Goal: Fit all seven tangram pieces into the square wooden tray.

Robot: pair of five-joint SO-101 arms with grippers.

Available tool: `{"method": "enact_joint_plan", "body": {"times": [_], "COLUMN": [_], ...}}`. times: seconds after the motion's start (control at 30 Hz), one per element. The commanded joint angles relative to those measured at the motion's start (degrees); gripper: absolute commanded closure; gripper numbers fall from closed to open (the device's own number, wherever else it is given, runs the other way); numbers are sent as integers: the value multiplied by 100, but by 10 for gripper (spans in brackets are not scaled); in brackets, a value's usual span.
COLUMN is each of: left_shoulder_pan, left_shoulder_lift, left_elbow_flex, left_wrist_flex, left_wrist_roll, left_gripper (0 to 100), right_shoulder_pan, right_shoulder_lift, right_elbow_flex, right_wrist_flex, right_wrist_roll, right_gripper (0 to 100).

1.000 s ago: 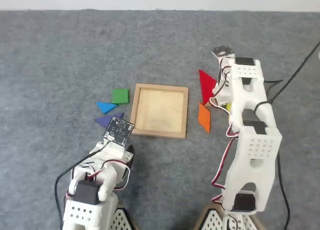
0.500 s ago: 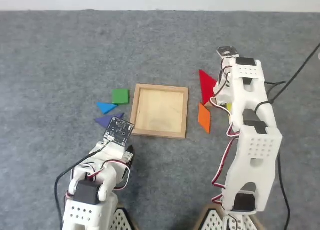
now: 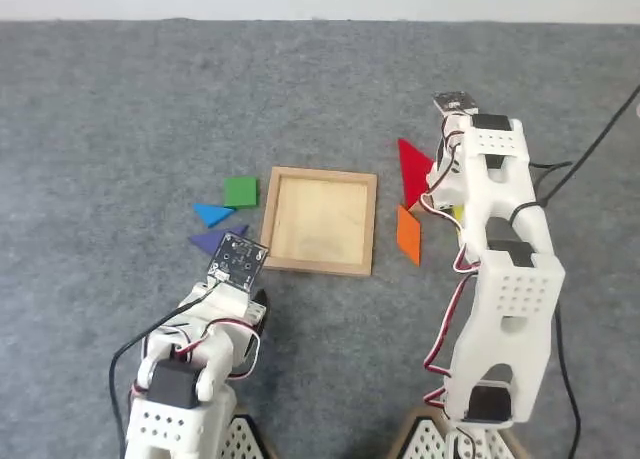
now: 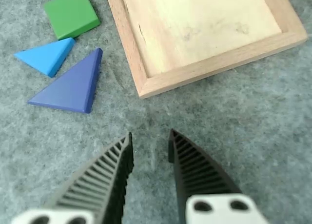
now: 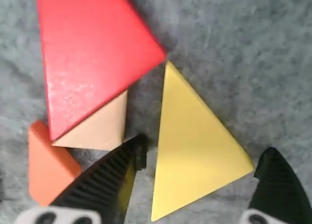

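Low in the right wrist view, the right fingers (image 5: 109, 185) stand wide apart and grip nothing. One sits on either side of the yellow triangle (image 5: 195, 155), which lies flat on the grey tabletop (image 5: 253, 48). Just beside it, toward the upper left of that frame, the big red triangle (image 5: 87, 58) touches a small tan triangle (image 5: 97, 126), and an orange piece (image 5: 46, 160) sits at the lower left edge.

At the bottom of the left wrist view, the left fingers (image 4: 114, 180) are parted by a narrow gap and hold nothing. They hover over bare tabletop just short of the tray's near corner. A dark blue triangle (image 4: 70, 87), a light blue triangle (image 4: 46, 55) and a green square (image 4: 71, 12) lie in the upper left.

From above, the square wooden tray (image 3: 320, 219) sits mid-frame with nothing inside it. All seven pieces lie outside, so I judge the task barely begun, with the yellow triangle the likely first pick.
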Motion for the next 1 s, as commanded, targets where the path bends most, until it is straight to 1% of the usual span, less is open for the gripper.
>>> {"method": "enact_joint_plan", "body": {"times": [0.0,0.1,0.17,0.53,0.63,0.7,0.77,0.97], "left_shoulder_pan": [-35,-35,-35,-35,-35,-35,-35,-35], "left_shoulder_lift": [-97,-97,-97,-97,-97,-97,-97,-97], "left_elbow_flex": [-66,-66,-66,-66,-66,-66,-66,-66], "left_wrist_flex": [18,18,18,18,18,18,18,18], "left_wrist_roll": [53,53,53,53,53,53,53,53], "left_gripper": [884,884,884,884,884,884,884,884], "right_shoulder_pan": [75,75,75,92,277,462,585,611], "right_shoulder_lift": [22,22,22,-13,-66,-251,-514,-760], "right_elbow_flex": [-149,-149,-149,-132,-176,-290,-316,-299], "right_wrist_flex": [48,48,48,66,259,409,549,945], "right_wrist_roll": [-70,-79,-79,-79,-141,-343,-501,-976], "right_gripper": [712,803,839,845,843,842,823,654]}}
